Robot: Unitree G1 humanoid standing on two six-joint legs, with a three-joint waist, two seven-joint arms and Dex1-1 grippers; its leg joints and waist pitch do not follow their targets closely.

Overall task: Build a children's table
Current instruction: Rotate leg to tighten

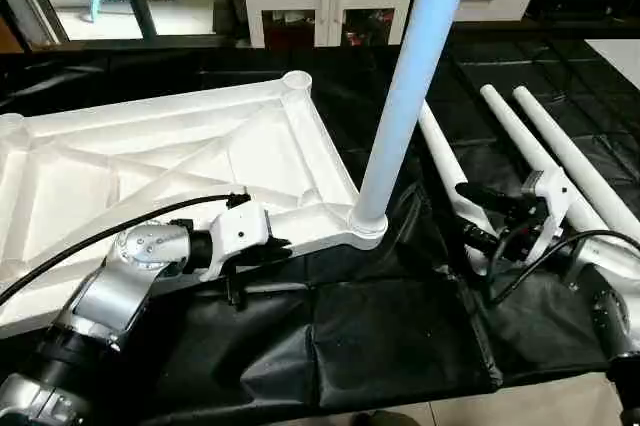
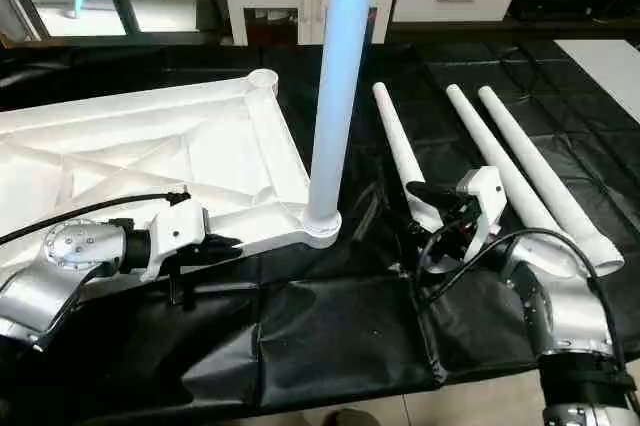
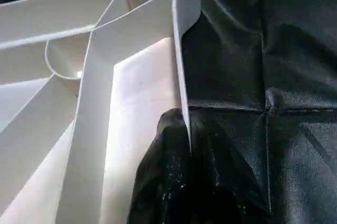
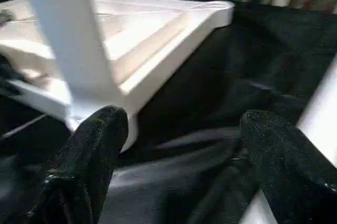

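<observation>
The table top (image 1: 180, 161) is laid upside down on a black sheet (image 1: 390, 336), ribbed underside up, so that the round corner sockets are exposed for the legs. One leg (image 1: 410, 96) is already stood upright in the near corner socket (image 1: 367, 223). Three more legs (image 2: 520, 171) are laid side by side on the sheet just to the right of the top, within reach of the right arm.

The left gripper (image 1: 262, 251) is closed on the near rim of the top, one finger (image 3: 168, 171) seen against the thin edge wall; the top is presumably being steadied this way while legs are pressed in. The right gripper (image 1: 480, 218) is held wide open and empty, poised by the nearest loose leg (image 2: 405, 156), probably to take it next.

No brand, label or writing can be read anywhere.
</observation>
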